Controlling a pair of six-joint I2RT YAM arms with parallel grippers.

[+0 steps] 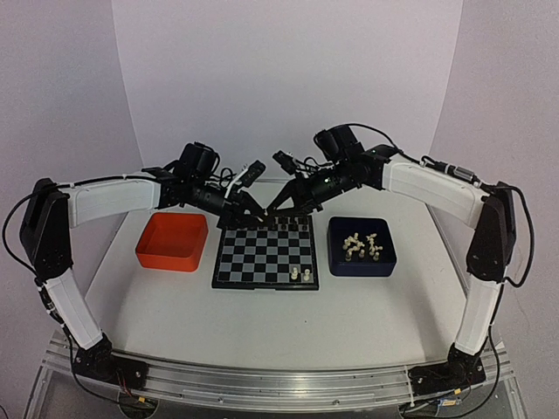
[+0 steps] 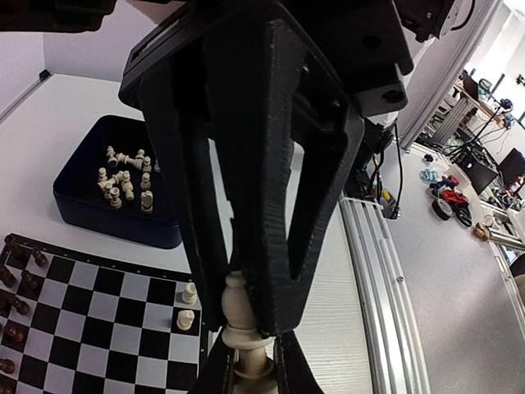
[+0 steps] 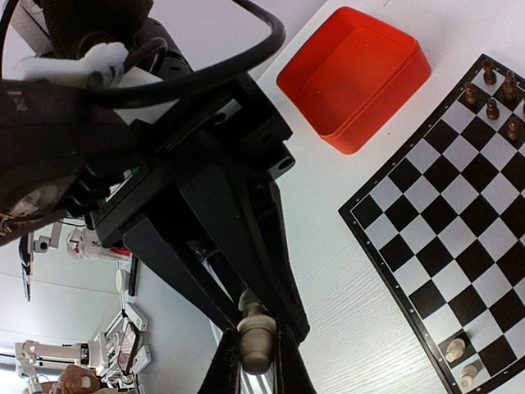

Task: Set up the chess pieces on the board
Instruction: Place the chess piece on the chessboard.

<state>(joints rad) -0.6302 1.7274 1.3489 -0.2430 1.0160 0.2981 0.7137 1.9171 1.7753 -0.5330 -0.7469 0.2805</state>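
The board (image 1: pixel 262 255) lies mid-table, with dark chessmen (image 1: pixel 262 225) on its far rows and two cream chess pieces (image 1: pixel 301 274) at its near right corner. Both grippers meet in the air over the board's far edge. My left gripper (image 2: pixel 246 322) is shut on the base of a cream piece (image 2: pixel 236 302). My right gripper (image 3: pixel 256 355) is shut on the same piece (image 3: pixel 256 336) at its upper part. In the top view the left gripper (image 1: pixel 258 216) and right gripper (image 1: pixel 273 212) touch tip to tip and hide the piece. Several cream pieces (image 1: pixel 362 244) lie in the dark blue tray (image 1: pixel 360 267).
An orange tray (image 1: pixel 172 242) stands left of the board with nothing showing in it. The dark blue tray sits right of the board. Both arms arch in from the table's sides. A metal rail (image 1: pixel 262 384) runs along the near edge.
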